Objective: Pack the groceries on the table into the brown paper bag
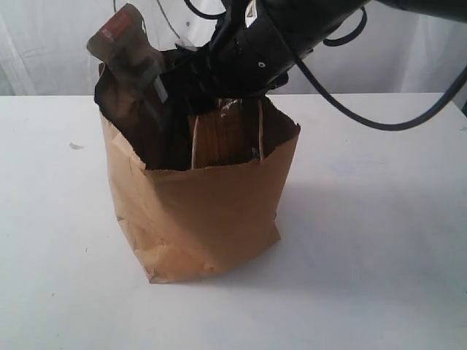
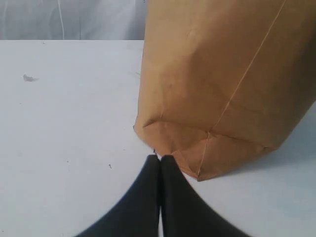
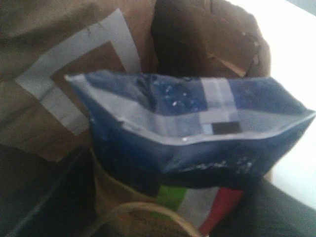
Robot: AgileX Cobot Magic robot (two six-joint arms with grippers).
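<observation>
Navy packet [image 3: 197,123] in paper bag [image 1: 211,211] by right fingers [image 3: 284,215], grip unclear; left fingers [image 2: 145,197] closed beside bag

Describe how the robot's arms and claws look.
The left claw has two smooth black fingers that taper to narrow tips. The right arm is a bulky, glossy black housing, with thick black cables looping from it.
</observation>
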